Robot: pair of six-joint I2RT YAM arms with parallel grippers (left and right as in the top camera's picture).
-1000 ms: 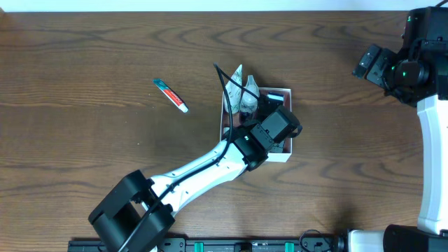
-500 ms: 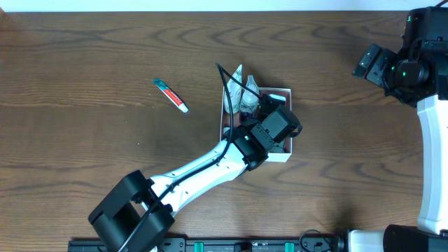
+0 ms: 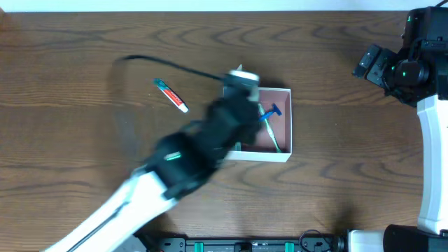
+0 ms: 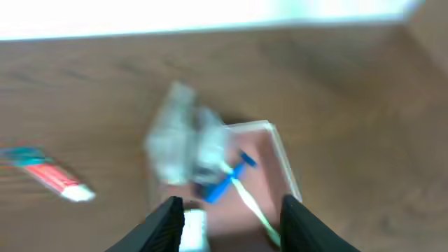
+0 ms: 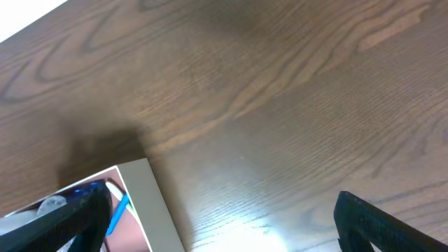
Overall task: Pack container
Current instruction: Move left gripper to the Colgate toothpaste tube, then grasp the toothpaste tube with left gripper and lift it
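Note:
The container is a square white box with a pinkish floor at mid-table. A blue razor and a green toothbrush lie inside it, and a crumpled clear plastic packet rests at its far left corner. My left gripper is motion-blurred just above the box's left side. In the left wrist view its jaws are open and empty above the container, the toothbrush and the packet. My right gripper hangs open at the far right, well apart from the box.
A red, white and teal toothpaste tube lies on the wooden table left of the container; it also shows in the left wrist view. The right wrist view shows the container's wall, the toothbrush and bare wood.
My left arm has swung up and back to the left from over the container and is blurred. The toothbrush now shows lying in the box. The right arm has not moved.

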